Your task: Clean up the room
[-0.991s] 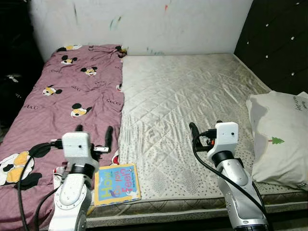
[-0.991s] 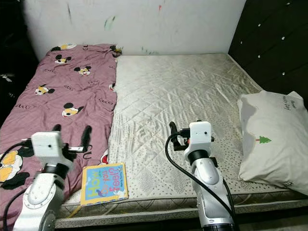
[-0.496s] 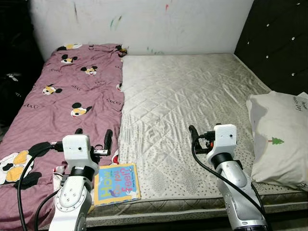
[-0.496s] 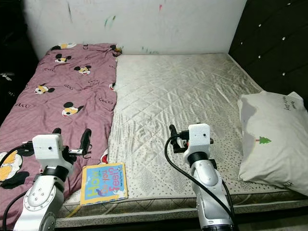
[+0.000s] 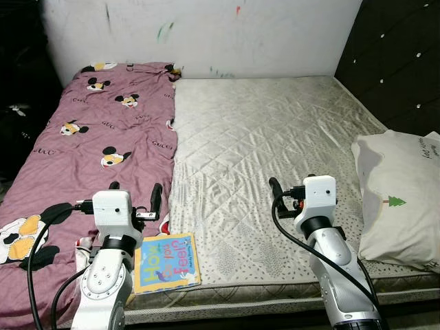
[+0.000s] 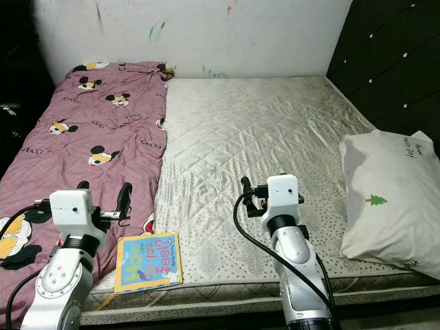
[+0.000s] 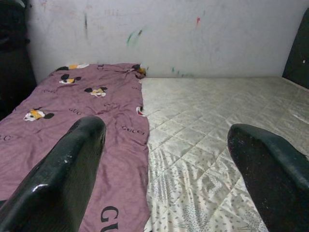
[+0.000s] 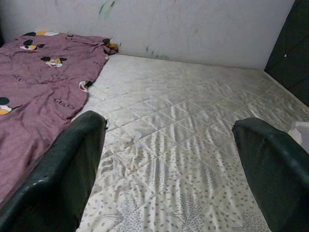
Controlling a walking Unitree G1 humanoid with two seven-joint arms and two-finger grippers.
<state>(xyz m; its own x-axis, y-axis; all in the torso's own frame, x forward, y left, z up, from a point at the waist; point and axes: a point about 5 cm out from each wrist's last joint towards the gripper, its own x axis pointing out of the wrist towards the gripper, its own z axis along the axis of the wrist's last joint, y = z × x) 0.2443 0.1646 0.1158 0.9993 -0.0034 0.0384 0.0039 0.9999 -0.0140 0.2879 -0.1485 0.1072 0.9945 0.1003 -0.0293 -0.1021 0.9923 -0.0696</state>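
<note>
Left eye view looks down on a bed whose bare, quilted cream mattress (image 5: 268, 137) runs from the near edge to a white wall (image 5: 206, 34) at the far side, the wall marked with small smears of green and red paint. A dark tufted headboard (image 5: 395, 62) stands along the right. On the left of the mattress lies a pink blanket (image 5: 103, 137) printed with cartoon mice, spread flat from the far wall to the near edge; beyond it on the far left the room is dark and cannot be read.

The left gripper (image 5: 134, 196) hovers over the near end of the blanket, its two black fingers (image 7: 63, 179) spread wide with nothing between them and touching nothing. Just to its right, at the near edge of the mattress, a children's picture book (image 5: 167, 262) lies flat, cover up, in blue and yellow, partly beside the blanket's hem.

The right gripper (image 6: 244, 185) hangs over the bare mattress, right of centre and near; in the right wrist view its fingers (image 8: 67, 169) stand wide apart and empty, with quilting between them.

Far right, a white pillow (image 5: 399, 199) with a small green tree print rests against the headboard, well apart from both grippers.
</note>
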